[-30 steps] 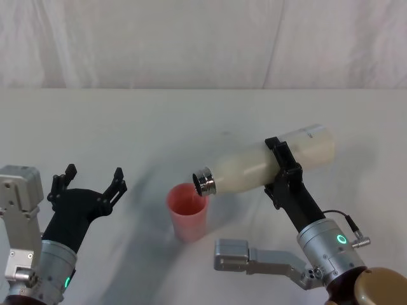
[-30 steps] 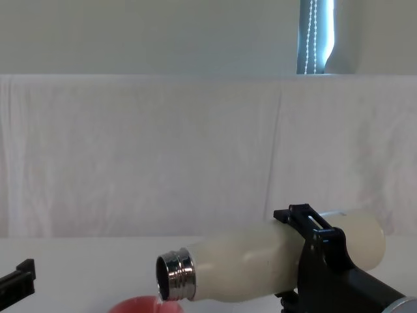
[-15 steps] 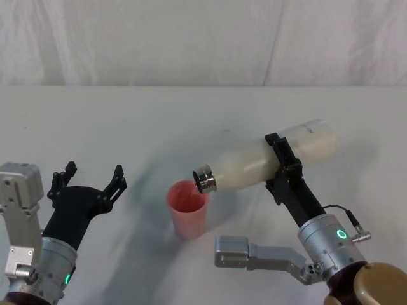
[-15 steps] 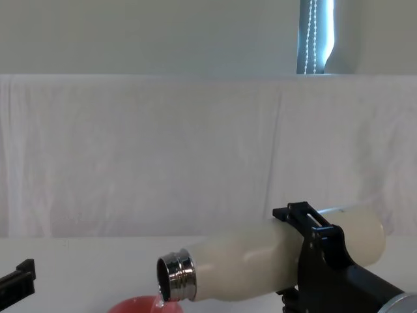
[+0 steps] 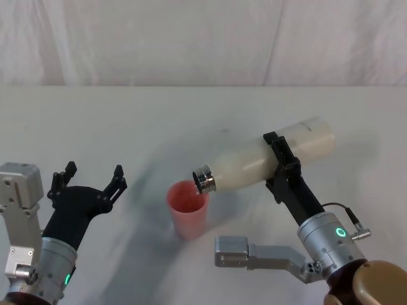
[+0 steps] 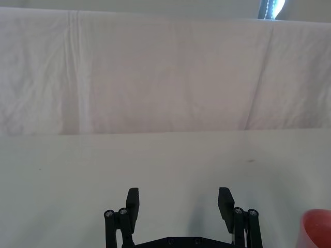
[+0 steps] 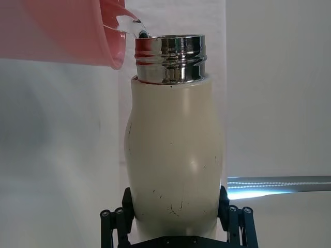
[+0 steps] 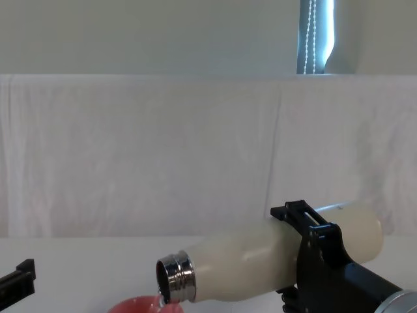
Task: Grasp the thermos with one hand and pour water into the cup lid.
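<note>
Water is pouring now; filling the cup lid (image 5: 188, 210) looks part done. Right gripper (image 5: 280, 166), at 2 o'clock from the cup lid, squeezes the thermos (image 5: 267, 164) tight, tipped with its mouth over the rim. Left gripper (image 5: 89, 181) waits at 9 o'clock, fingers spread wide, holding nothing.

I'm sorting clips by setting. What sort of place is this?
Probably a lab test bench: a white table, a cloth backdrop, and just the thermos and cup lid.
</note>
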You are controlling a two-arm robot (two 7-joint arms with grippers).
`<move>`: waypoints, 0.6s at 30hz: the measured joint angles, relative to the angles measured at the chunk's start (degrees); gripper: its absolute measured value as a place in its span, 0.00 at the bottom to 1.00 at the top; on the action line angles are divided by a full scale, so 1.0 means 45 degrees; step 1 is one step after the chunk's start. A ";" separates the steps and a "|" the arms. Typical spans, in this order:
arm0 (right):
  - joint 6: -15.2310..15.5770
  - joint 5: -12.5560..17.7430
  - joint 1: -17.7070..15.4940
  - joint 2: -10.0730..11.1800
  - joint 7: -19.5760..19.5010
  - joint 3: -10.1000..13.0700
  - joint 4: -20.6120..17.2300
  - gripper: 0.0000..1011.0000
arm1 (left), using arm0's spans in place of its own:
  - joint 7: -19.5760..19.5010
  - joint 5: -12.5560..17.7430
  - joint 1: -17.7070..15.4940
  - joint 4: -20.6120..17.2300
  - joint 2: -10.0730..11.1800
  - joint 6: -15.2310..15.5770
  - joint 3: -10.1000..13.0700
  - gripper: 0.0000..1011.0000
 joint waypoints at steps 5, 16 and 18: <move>0.0001 -0.0002 0.0009 0.0035 0.0040 -0.0013 0.0000 0.94 | 0.0000 0.0000 0.0000 0.0000 0.0000 0.0000 0.0000 0.99; 0.0010 0.0061 -0.0012 0.0015 -0.0018 0.0003 0.0029 0.94 | 0.0000 0.0000 0.0000 0.0000 0.0000 -0.0001 0.0000 0.99; 0.0009 0.0096 -0.0026 -0.0008 -0.0066 0.0019 0.0052 0.94 | 0.0000 0.0000 0.0000 0.0000 0.0000 -0.0001 0.0000 0.99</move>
